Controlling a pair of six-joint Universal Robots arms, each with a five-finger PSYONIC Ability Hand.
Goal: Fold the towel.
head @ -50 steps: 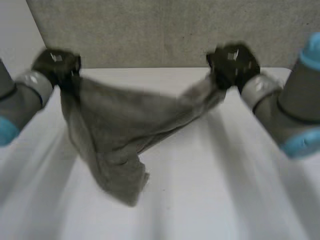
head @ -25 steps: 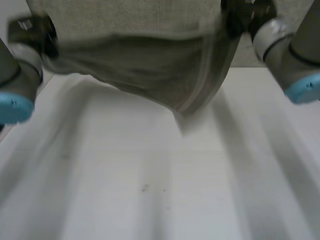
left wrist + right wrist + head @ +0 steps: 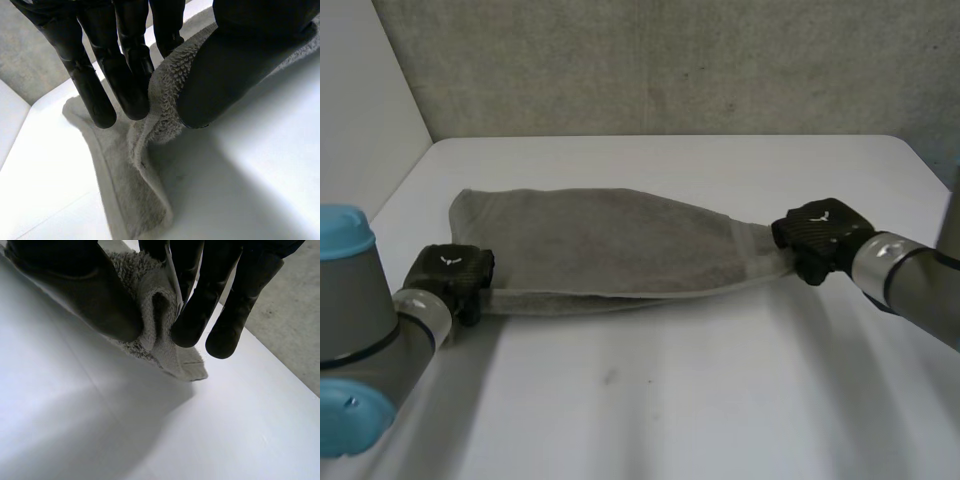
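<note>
Nearest the camera, the white desk (image 3: pixel 720 400) is bare, smooth and matte. At the lower left of the head view the left hand (image 3: pixel 455 278) moves low above the desk at the towel's near left corner. Its wrist view shows straight fingers (image 3: pixel 127 75) pressing a ridge of looped pile against the thumb, so it grips the cloth in a pinch.

The towel (image 3: pixel 610 245) is grey-brown terry, soft and limp. It stretches across the middle of the frame, its near edge held up off the desk, as a long shape, broad and rounded at the left and narrowing toward the right. A paler flat-woven band crosses it near the narrow end. Its near edge looks layered, though I cannot tell whether it is already doubled.

At the right of the frame, slightly farther back, the right hand (image 3: pixel 817 235) pinches the gathered narrow end between thumb and fingers in the same way.

The step appears to be laying the cloth out taut. The next move likely calls for carrying one end over to the other while both pinches hold, with the edges matched.

A rough grey wall (image 3: pixel 670 60) stands behind the desk.
</note>
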